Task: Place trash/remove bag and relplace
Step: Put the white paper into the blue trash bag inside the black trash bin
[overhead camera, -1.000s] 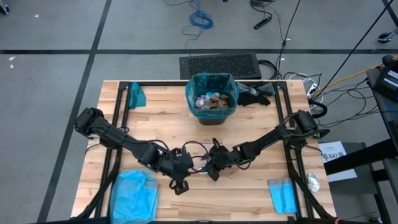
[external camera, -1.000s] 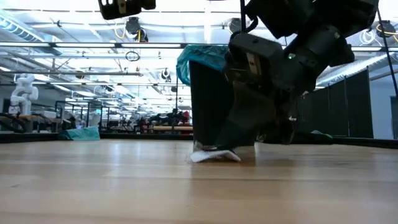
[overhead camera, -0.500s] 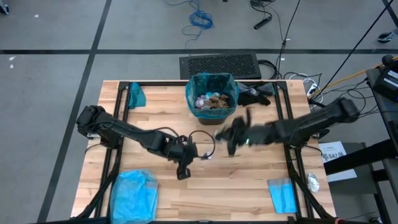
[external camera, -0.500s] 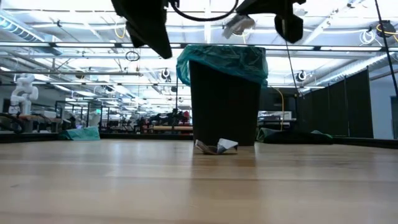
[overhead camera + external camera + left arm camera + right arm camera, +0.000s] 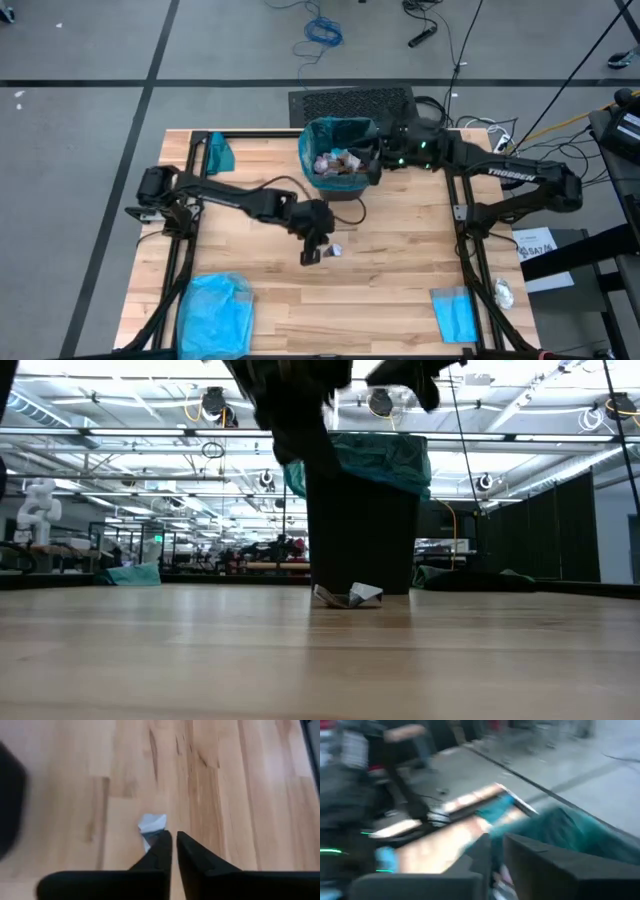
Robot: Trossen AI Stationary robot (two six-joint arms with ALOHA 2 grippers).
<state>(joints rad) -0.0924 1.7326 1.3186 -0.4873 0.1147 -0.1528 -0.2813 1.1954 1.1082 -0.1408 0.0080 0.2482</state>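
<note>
Where the left gripper (image 5: 310,256) hangs above mid-table: pinched almost shut, grasping nothing. Just off its tips at 3 o'clock, a white scrap (image 5: 335,249) on the wood. At 12 o'clock, bin (image 5: 340,190) lined with bag (image 5: 312,135), trash (image 5: 338,162) inside. At the bin's 3 o'clock rim, right gripper (image 5: 378,160); clenched or released, cannot tell.

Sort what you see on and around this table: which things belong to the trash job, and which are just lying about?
Job:
bin
teal liner in the bin
trash inside it
white scrap on the table
left claw, beside the scrap
right claw, at the bin's rim

Lying about:
sky-blue bag
small blue bag
teal bag
black cloth
</note>
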